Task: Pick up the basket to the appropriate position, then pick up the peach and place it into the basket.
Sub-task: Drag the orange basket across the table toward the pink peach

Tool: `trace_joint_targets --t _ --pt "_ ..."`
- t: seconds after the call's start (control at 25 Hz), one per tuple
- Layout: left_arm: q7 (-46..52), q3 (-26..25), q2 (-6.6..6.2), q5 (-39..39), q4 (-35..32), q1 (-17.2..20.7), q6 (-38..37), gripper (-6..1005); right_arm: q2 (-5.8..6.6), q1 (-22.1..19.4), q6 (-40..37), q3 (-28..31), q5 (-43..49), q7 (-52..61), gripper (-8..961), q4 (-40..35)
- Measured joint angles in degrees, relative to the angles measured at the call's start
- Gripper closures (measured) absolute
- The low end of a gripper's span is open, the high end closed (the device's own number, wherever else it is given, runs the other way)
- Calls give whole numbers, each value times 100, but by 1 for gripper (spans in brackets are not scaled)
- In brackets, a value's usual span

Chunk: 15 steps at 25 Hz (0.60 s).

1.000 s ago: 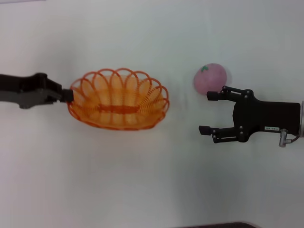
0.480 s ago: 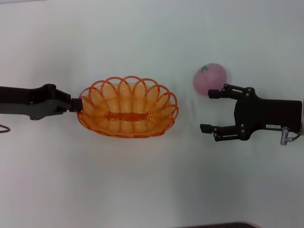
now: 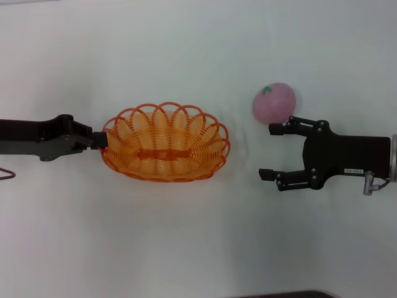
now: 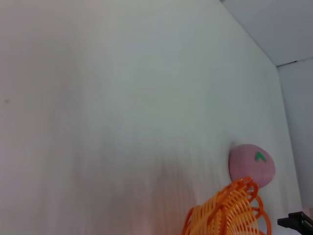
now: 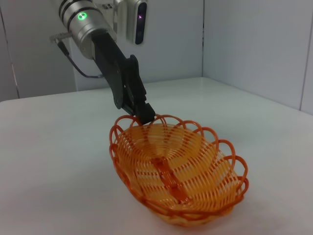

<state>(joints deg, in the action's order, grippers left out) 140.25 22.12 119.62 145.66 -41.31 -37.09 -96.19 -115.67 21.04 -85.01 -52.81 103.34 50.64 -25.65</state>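
While the left gripper (image 3: 98, 139) pinches the basket (image 3: 165, 149) by the scalloped rim at its left end, fingers clenched on a wire loop, the basket sits mid-counter w/ its long axis running left-right. From the right wrist view its underside seems to rest on or just above the white counter (image 3: 186, 242); can't tell which. Judging by that, the grip at the end loop is for dragging or setting the basket w/o blocking its open top, so the inside stays free for a drop.

Peach (image 3: 274, 103) lies on the counter to the right of the basket and a bit farther back, well apart from the rim, leaf mark up. Right gripper (image 3: 272, 151) waits just near-side of the peach, fingers spread wide and pointing left toward the basket; the far finger tip is just beside the peach's near edge, prob. not touching. Nothing held there.

Basket placement looks about done; peach pick not yet started. Next move likely needs the right gripper shifted farther back to straddle the peach.
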Motion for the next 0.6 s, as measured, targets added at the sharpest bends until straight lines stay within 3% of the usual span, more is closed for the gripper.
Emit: trace_joint_targets --t 0.6 --pt "34 -4 41 9 0 166 220 962 -18 -15 1 -10 2 -1 7 0"
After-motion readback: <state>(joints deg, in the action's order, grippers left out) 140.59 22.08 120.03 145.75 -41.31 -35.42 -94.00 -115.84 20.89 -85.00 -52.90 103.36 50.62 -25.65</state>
